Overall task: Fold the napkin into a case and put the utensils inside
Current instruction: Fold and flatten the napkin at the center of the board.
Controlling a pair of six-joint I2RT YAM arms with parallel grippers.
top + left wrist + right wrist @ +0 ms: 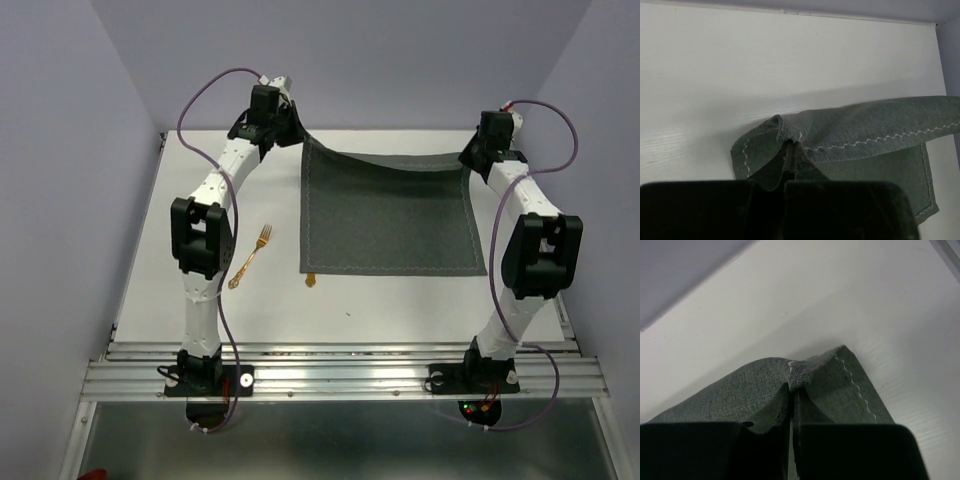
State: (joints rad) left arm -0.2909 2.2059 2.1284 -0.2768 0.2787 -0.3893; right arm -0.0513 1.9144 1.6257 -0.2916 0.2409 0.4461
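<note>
Pinching the napkin [390, 215] by its two far corners, both arms hold that edge raised off the table [190, 300]. The left gripper [790, 149] is clenched on the far-left corner and the right gripper [792, 386] on the far-right one, with cloth bunched between each pair of jaws. The far hem sags between them, while the near part lies flat on the white surface. An orange-brown fork [252, 255] lies left of the cloth, apart from it — a second utensil [312, 281] shows only its tip, poking from under the near-left corner.
</note>
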